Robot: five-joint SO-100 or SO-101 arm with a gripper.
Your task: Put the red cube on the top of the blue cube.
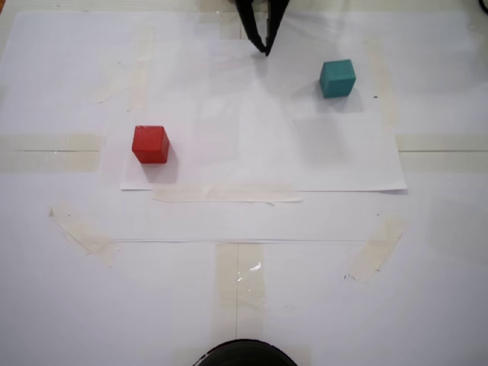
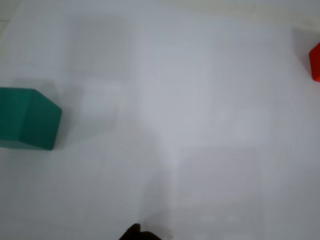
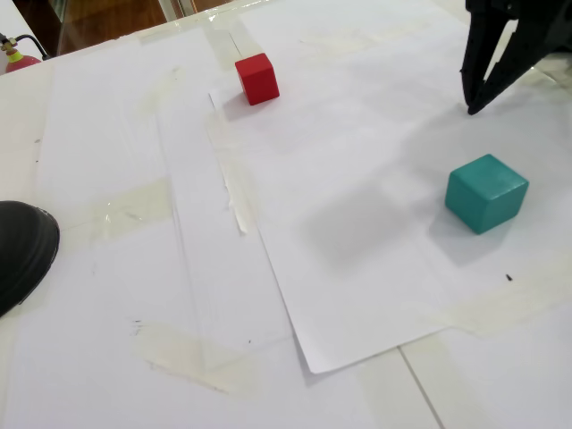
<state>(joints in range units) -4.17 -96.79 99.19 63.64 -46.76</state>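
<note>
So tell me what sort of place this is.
Probably a hobby or lab tabletop set up for robot practice: white paper sheets held down with strips of masking tape, two small cubes, red and teal, and the arm's dark end effector above them.

In your wrist view, the red cube (image 2: 315, 62) is cut off at the right edge, the blue cube (image 2: 27, 118) at the left; the gripper (image 2: 137, 233) barely shows.

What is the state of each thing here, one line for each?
red cube: resting flat on the paper, free, nothing on it.
blue cube: resting flat on the paper, top bare.
gripper: shut, empty, fingertips together, apart from both cubes.
paper: taped down.
</note>
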